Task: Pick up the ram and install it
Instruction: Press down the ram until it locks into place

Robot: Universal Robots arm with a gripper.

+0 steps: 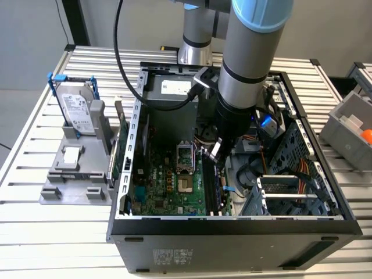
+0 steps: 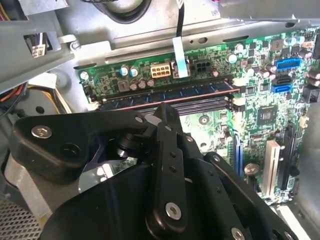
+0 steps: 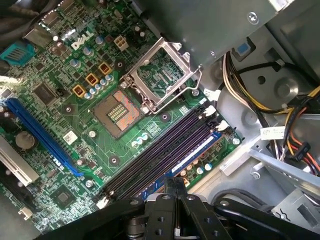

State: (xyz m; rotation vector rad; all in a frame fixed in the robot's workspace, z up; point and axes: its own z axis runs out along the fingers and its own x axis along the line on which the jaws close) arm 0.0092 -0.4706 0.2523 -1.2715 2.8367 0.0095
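Tool: you see the tool (image 1: 214, 152) lowered inside the open computer case (image 1: 232, 224), at the centre of the exterior view, directly over the memory slots (image 3: 165, 152).
Tool state: you cannot tell from these views whether the black linkage is wide, narrow or gripping anything.
Ram: a blue-edged ram stick (image 2: 170, 92) lies in the outermost slot, seen in the upper middle of the second wrist view; in the first wrist view it (image 3: 192, 155) runs beside the dark slots, lower centre. You cannot tell whether it is fully seated.
Key relation: the ram lies just beyond the tool tip, close under it.
Long axis: the stick and slots run parallel, diagonally from lower left to upper right in the first wrist view.
Edges: the open processor socket (image 3: 120, 112) flanks the slots on one side; the board edge, metal chassis wall and cable bundle (image 3: 250, 95) flank the other.
Open room: judged tight sideways; free travel is mainly straight up.
Desk: a drive holder (image 1: 78, 151) stands at the exterior view's left, well apart.
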